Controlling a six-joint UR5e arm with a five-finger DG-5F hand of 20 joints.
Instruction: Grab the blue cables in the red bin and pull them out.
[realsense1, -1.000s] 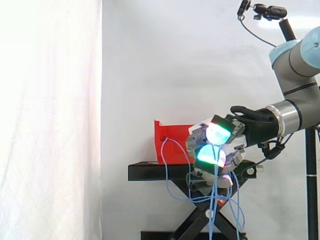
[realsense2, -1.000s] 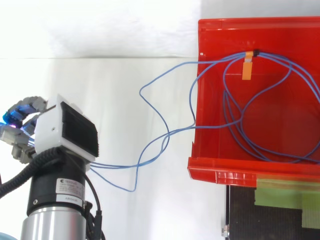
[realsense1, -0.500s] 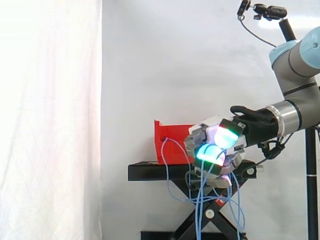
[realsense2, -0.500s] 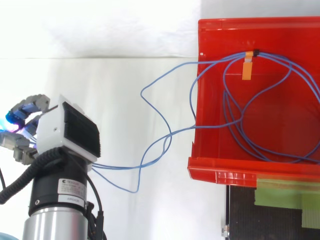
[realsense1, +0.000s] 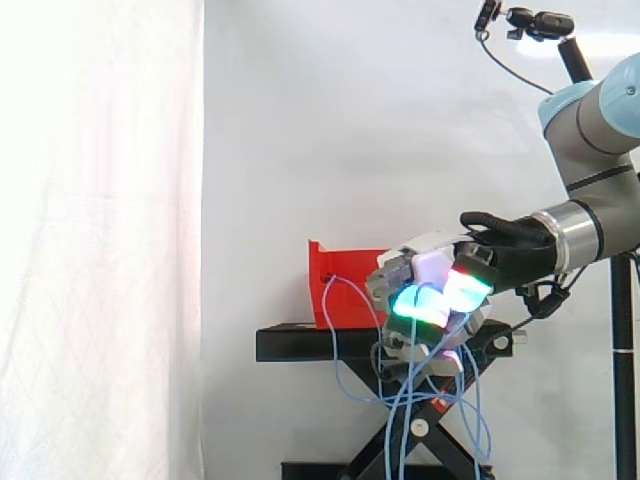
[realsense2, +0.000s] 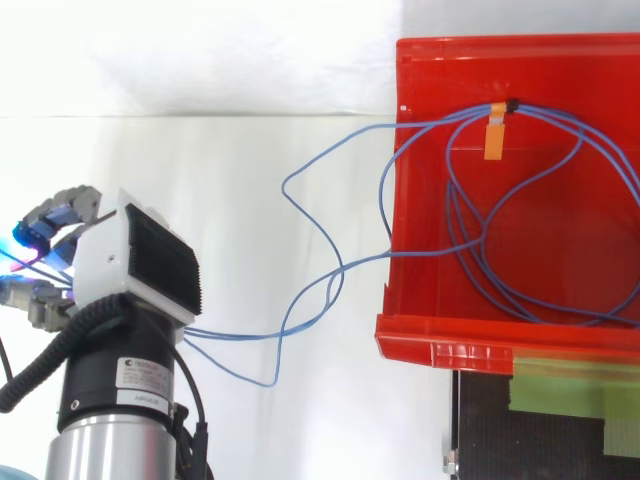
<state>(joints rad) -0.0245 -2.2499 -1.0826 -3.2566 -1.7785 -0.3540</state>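
Small white print on the black wrist housing (realsense2: 128, 372) is too small to read.

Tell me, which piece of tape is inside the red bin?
The small orange strip, hanging where the blue cables bunch together; the wide green tape lies outside the red bin, on the black stand.

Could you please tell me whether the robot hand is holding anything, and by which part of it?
The robot hand has its fingers curled round the blue cables, gripping a stretch outside the red bin; loops lie inside.
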